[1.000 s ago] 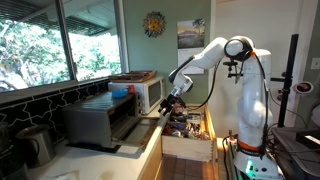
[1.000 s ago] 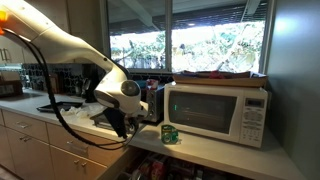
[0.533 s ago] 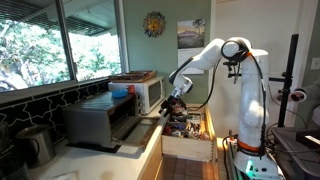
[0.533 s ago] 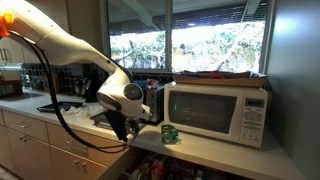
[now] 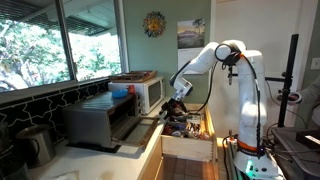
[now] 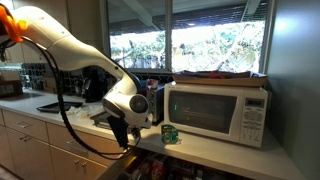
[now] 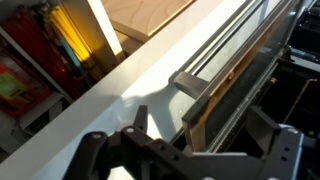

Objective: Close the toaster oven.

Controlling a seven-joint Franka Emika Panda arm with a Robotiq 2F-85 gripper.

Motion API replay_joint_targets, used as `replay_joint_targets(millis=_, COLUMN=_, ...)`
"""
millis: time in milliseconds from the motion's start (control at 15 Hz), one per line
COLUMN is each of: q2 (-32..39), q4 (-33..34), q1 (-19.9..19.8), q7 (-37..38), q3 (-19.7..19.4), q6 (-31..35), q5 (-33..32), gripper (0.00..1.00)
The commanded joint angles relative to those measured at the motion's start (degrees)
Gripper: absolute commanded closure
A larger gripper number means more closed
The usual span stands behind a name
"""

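The silver-grey toaster oven (image 5: pixel 95 120) stands on the counter with its front door (image 5: pixel 140 128) dropped open and about level. My gripper (image 5: pixel 172 106) is at the door's outer edge, just in front of it. In an exterior view the gripper (image 6: pixel 120 132) hangs low at the counter's front, and the arm hides most of the oven. In the wrist view the door's handle bar (image 7: pixel 225 55) and front edge run diagonally, and the edge lies between my spread dark fingers (image 7: pixel 205 125). The gripper is open and holds nothing.
A white microwave (image 5: pixel 148 92) with a tray on top stands beside the oven; it also shows in an exterior view (image 6: pixel 215 110), with a small green object (image 6: pixel 170 134) in front of it. An open drawer (image 5: pixel 188 135) full of items sits below the gripper. A metal pot (image 5: pixel 35 142) stands near the window.
The arm has shifted a little, bringing the gripper lower and closer to the open door's edge. The door has not moved.
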Motion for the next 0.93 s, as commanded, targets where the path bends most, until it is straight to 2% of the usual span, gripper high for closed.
replay_joint_targets(millis=0, q2=4.4, q4=3.7, q1=-3.1, q7=-5.0, q3=1.0, q6=-6.9, q5=6.7, gripper=0.00)
replay_joint_targets(millis=400, q2=9.5, q4=7.2, q1=-4.8, q7=-3.9, q3=1.1, q6=-15.8, q5=7.3, gripper=0.00)
replay_joint_targets(millis=600, q2=10.8, q4=8.4, q1=-5.5, q7=-5.5, q3=1.3, q6=-19.3, q5=9.1, gripper=0.00)
replay_joint_targets(millis=867, q2=11.5, q4=9.9, q1=-6.4, q7=-4.0, q3=1.3, q6=-24.9, q5=11.4, gripper=0.00)
